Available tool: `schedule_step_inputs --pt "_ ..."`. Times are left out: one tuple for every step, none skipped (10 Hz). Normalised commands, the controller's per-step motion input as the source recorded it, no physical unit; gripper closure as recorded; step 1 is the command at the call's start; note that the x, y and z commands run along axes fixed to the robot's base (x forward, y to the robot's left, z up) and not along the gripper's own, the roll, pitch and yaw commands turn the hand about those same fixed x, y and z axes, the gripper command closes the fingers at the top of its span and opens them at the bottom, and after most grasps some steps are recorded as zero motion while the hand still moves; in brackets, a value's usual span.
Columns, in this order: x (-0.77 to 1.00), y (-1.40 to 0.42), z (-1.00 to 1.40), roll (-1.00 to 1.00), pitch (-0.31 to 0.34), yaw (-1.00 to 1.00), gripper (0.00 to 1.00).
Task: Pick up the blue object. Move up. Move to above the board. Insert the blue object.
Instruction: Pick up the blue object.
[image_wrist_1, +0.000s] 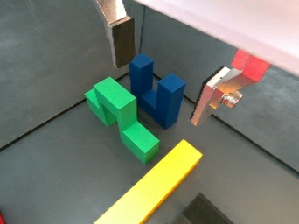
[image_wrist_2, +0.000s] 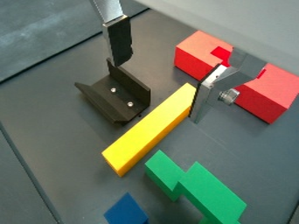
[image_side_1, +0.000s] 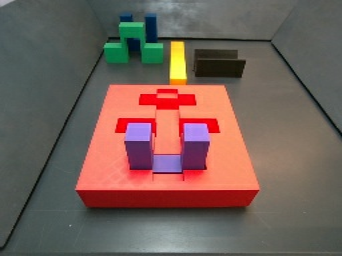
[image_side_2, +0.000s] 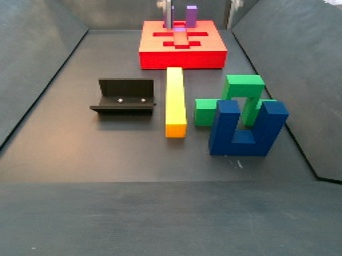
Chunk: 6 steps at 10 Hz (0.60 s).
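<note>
The blue object (image_wrist_1: 156, 87) is a dark navy U-shaped block standing prongs up on the dark floor, close to the green stepped block (image_wrist_1: 117, 109). It also shows in both side views (image_side_2: 247, 130) (image_side_1: 138, 24). My gripper (image_wrist_1: 159, 92) hangs well above the floor, open and empty, with the blue object showing between its fingers (image_wrist_1: 121, 42) from above. In a wrist view my gripper (image_wrist_2: 160, 89) sits over the floor between the fixture (image_wrist_2: 114, 94) and the red board (image_wrist_2: 201, 52). The board (image_side_1: 167, 150) lies at the other end of the floor.
A purple U-shaped block (image_side_1: 160, 148) sits in a recess of the board. A long yellow bar (image_side_2: 174, 100) lies between the fixture (image_side_2: 130, 97) and the green block (image_side_2: 234, 100). Grey walls surround the floor.
</note>
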Motion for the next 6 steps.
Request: schedule_step_inputs --pt "0.06 0.00 0.00 0.00 0.000 0.00 0.00" --pt "0.20 -0.06 -0.09 0.00 -0.016 0.00 0.00" --pt "0.29 -0.24 -0.17 0.00 -0.089 0.00 0.00" --pt "0.31 -0.22 -0.17 0.00 -0.093 0.00 0.00" --pt "0.35 -0.16 -0.16 0.00 -0.060 0.00 0.00" --pt "0.03 0.10 -0.07 0.00 -0.024 -0.04 0.00"
